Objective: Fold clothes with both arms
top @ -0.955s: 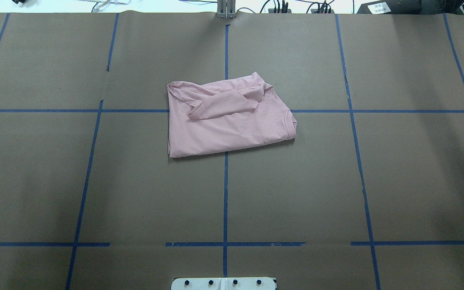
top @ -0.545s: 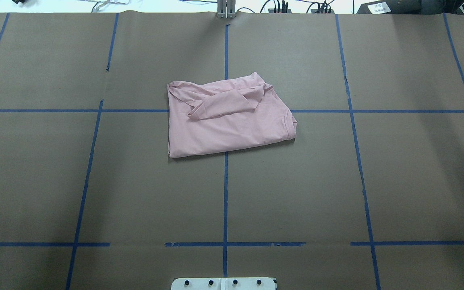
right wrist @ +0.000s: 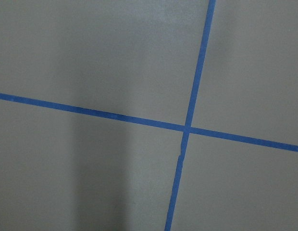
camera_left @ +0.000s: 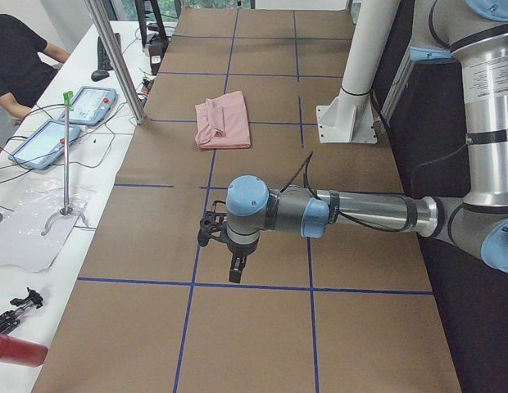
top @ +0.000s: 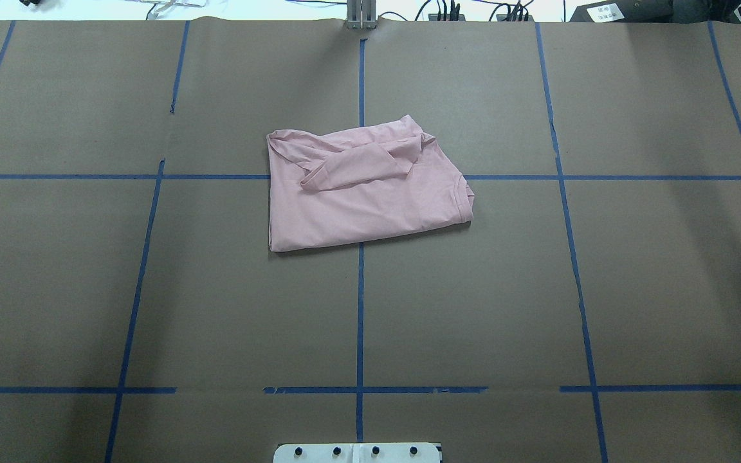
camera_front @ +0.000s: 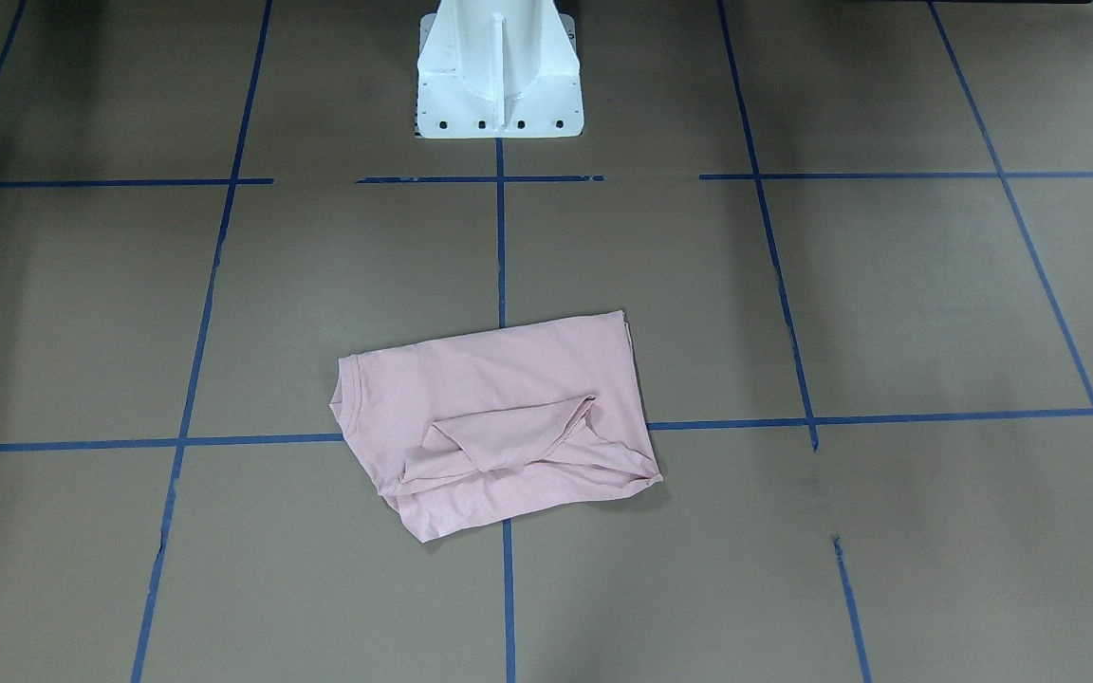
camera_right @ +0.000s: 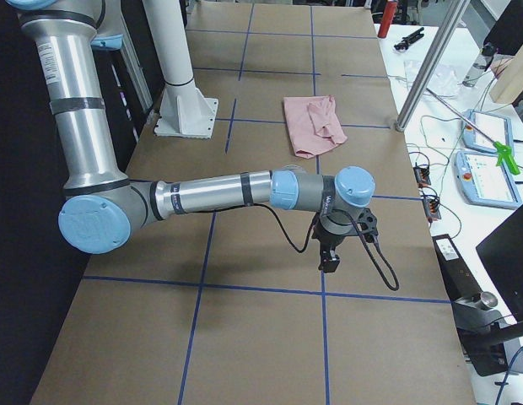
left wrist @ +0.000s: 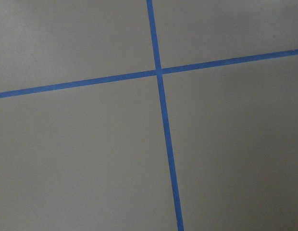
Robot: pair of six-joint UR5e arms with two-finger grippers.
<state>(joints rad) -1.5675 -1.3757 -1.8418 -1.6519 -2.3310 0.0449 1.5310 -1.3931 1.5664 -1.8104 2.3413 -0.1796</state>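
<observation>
The clothes, a pale pink T-shirt [top: 364,199], lie folded into a rough rectangle at the middle of the table, with a sleeve flap lying loose on top [camera_front: 499,432]. No print shows. Both arms are far from it, out over the table's two ends. The left arm [camera_left: 360,214] reaches out low, and its gripper [camera_left: 235,270] points down above a blue tape line. The right arm [camera_right: 211,192] does the same at the other end with its gripper [camera_right: 329,263]. I cannot tell whether either gripper is open or shut. Both wrist views show only brown paper and tape.
The white pedestal base [camera_front: 497,85] stands at the robot's side of the table. Blue tape lines [top: 360,308] grid the brown paper. A metal post [camera_left: 115,57], teach pendants [camera_left: 94,102] and a seated person [camera_left: 16,57] are along the far side.
</observation>
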